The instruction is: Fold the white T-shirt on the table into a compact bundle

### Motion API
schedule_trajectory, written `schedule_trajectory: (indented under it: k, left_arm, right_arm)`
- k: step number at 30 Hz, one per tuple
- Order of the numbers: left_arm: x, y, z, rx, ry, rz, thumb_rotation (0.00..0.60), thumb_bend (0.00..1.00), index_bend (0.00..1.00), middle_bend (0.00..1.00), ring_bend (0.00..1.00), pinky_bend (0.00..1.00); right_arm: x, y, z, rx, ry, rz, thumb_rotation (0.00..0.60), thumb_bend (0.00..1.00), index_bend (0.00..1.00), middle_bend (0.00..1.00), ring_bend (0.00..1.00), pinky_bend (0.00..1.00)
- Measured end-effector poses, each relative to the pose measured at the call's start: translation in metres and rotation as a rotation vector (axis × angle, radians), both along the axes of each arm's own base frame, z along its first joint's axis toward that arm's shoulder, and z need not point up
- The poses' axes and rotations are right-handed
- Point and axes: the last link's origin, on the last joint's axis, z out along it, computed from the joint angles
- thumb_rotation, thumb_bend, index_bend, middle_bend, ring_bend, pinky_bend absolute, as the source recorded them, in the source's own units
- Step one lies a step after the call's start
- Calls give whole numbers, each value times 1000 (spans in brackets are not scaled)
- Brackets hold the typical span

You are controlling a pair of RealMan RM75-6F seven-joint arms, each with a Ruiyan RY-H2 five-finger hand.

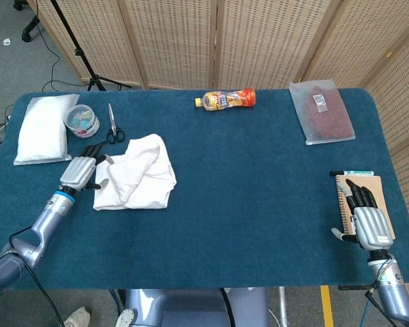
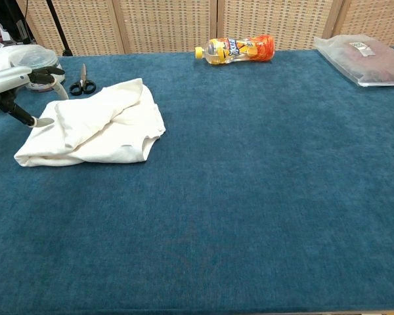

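The white T-shirt (image 1: 136, 173) (image 2: 95, 126) lies crumpled in a loose folded heap on the left part of the blue table. My left hand (image 1: 82, 173) (image 2: 23, 85) hovers at the shirt's left edge, fingers spread, holding nothing; its fingertips reach the cloth's edge. My right hand (image 1: 368, 216) is held open above a notebook at the table's right front, far from the shirt. The chest view does not show the right hand.
Black scissors (image 1: 112, 125) (image 2: 83, 82) and a small plastic tub (image 1: 81, 120) lie just behind the shirt, beside a white packet (image 1: 42, 128). An orange bottle (image 1: 226, 99) lies at the back centre, a clear bag (image 1: 322, 111) at the back right, a notebook (image 1: 378, 197) under the right hand.
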Motion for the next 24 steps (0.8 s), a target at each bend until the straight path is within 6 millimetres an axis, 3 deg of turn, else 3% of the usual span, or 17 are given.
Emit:
schedule_trajectory:
  k: [7, 16, 24]
  left_arm:
    - [5, 2, -9, 13, -1, -8, 600, 425, 570, 0, 0, 0]
    - [9, 4, -9, 43, -18, -13, 600, 512, 655, 0, 0, 0]
    - [24, 0, -3, 58, -88, -68, 600, 522, 688, 0, 0, 0]
  right_arm:
    - [0, 0, 1, -2, -3, -2, 600, 0, 0, 0, 0, 0]
    - [0, 0, 2, -6, -6, 1, 600, 0, 0, 0, 0, 0]
    - [1, 0, 3, -8, -7, 4, 600, 0, 0, 0, 0, 0]
